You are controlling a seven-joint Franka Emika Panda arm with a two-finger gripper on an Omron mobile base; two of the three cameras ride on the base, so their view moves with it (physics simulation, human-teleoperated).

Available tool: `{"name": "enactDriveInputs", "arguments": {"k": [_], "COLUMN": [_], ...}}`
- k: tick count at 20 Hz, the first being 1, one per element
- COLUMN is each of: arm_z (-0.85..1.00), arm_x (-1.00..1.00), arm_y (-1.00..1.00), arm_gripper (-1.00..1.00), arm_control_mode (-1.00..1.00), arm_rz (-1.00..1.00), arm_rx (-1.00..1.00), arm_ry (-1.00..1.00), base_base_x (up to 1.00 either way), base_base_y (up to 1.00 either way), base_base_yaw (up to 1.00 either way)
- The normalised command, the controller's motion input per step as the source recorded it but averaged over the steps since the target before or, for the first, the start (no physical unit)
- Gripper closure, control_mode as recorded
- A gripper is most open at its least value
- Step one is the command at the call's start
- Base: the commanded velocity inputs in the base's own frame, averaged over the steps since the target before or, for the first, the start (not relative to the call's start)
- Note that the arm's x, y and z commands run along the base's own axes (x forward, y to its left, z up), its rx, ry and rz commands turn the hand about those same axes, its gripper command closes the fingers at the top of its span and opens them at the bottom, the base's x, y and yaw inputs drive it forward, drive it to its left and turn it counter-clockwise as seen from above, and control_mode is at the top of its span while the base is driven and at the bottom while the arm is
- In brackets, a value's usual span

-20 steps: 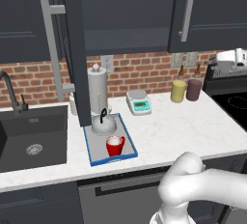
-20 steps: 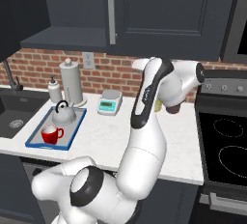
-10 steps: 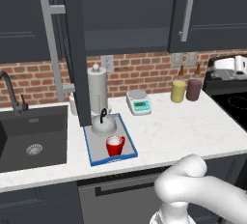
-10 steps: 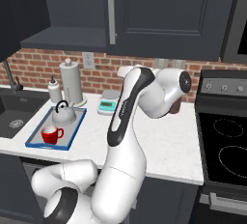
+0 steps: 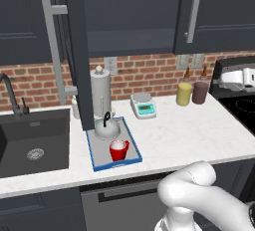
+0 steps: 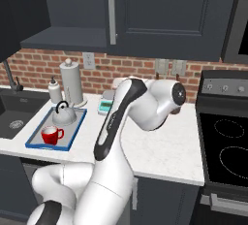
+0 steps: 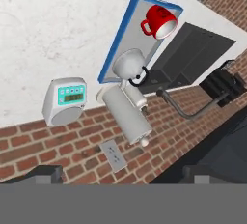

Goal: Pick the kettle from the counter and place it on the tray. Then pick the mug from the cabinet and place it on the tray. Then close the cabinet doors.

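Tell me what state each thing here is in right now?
kettle: upright on the tray.
mug: upright on the tray, empty.
tray: flat on the counter.
left cabinet door: swung open.
right cabinet door: shut.
scale: display lit.

Tray (image 5: 130, 150): grey, blue rim, flat on white table (image 5: 179, 135) right of sink. Kettle (image 5: 107, 129): silver dome, black handle, upright at tray's far end. Mug (image 5: 118, 151): red, upright at near end. Left cabinet door (image 5: 77, 51) open, right one (image 5: 211, 13) shut.
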Motion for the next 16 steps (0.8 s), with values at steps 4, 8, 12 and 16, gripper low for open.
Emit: {"name": "enactDriveInputs", "arguments": {"k": [4, 8, 12, 16], "arm_z": [-0.09, -0.05, 0.00, 0.00], "arm_x": [-0.37, -0.66, -0.67, -0.42], "arm_y": [0.05, 0.34, 0.72, 0.99], "arm_gripper": [-1.00, -1.00, -1.00, -1.00], "arm_control_mode": [-1.00, -1.00, -1.00, -1.00], "arm_rz": [0.00, 0.00, -0.03, -0.07], "arm_rx": [-0.09, -0.16, -0.22, -0.27], "arm_ry": [-0.15, -0.32, -0.39, -0.32], "base_base_x": [0.00, 0.00, 0.00, 0.00], "base_base_y": [0.00, 0.00, 0.00, 0.00], "base_base_yaw": [0.00, 0.00, 0.00, 0.00]}}
